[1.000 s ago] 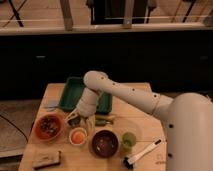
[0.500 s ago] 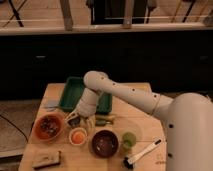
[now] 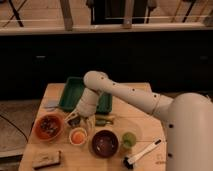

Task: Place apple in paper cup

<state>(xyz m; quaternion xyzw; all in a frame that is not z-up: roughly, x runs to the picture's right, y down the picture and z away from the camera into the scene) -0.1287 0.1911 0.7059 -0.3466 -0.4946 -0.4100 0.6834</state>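
apple (image 3: 78, 135) orange, round, sits inside the white paper cup (image 3: 78, 144), fills its mouth. gripper (image 3: 75, 120) just above cup, jaws look apart, holding nothing. cup hemmed between orange bowl (image 3: 36, 128) and dark bowl (image 3: 93, 145); green cup and white brush to the right

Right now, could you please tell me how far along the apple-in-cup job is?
Done: the apple appears to sit inside the paper cup, showing orange within its pale rim. In hand: the gripper hangs close above the cup's far-left edge; it has let go. Left: probably only backing the gripper away from the cup.
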